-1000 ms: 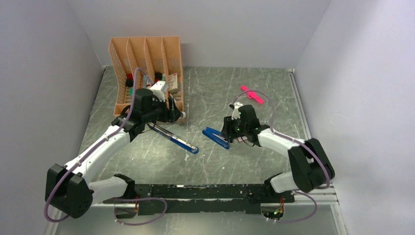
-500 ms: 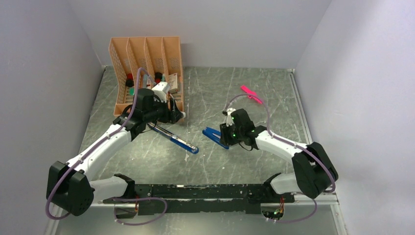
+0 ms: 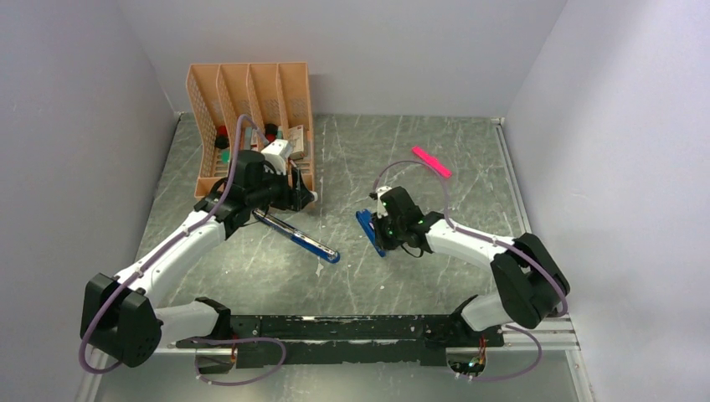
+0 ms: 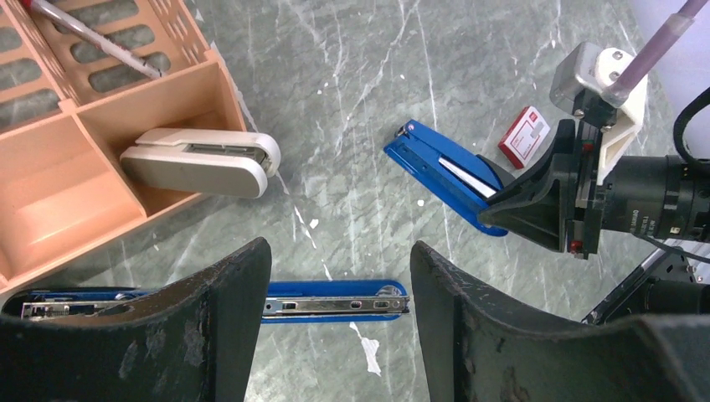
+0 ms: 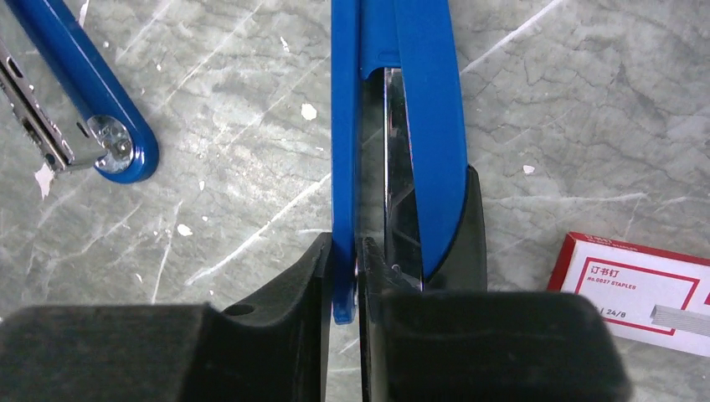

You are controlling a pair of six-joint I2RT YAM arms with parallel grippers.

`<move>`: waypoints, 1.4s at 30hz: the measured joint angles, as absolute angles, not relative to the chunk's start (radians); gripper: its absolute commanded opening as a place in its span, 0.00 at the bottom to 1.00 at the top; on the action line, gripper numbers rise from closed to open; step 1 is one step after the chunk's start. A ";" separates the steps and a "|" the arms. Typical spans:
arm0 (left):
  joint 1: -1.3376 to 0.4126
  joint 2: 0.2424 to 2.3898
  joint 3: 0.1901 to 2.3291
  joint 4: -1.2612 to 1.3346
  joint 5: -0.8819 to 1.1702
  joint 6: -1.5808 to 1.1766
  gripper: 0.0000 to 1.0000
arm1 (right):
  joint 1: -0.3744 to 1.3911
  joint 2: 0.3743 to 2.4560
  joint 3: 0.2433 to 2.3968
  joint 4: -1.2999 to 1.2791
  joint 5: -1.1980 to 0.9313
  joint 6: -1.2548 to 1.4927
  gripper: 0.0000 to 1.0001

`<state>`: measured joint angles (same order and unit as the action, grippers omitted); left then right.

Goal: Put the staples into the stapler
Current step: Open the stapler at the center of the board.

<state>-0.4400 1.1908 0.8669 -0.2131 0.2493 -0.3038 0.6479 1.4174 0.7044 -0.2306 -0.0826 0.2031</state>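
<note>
Grey-green marble with white veins covers the table [image 4: 360, 100]. Both the stapler [image 5: 423, 126] and the opened stapler [image 4: 335, 303] are blue with silvery metal; the third stapler [image 4: 201, 159] is white and beige. The organiser [image 3: 251, 92] is peach, the stick [image 3: 431, 162] pink, the box [image 5: 645, 289] red-and-white.

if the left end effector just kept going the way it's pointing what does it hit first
Most likely the bare table just beyond the flat-open blue stapler: its metal rail lies between the open fingers of the left end effector. Depth is unclear, though.
</note>
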 measured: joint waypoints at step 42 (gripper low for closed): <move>-0.440 1.040 1.002 -0.334 0.148 -0.191 0.71 | 0.785 1.153 0.507 0.139 0.024 0.035 0.00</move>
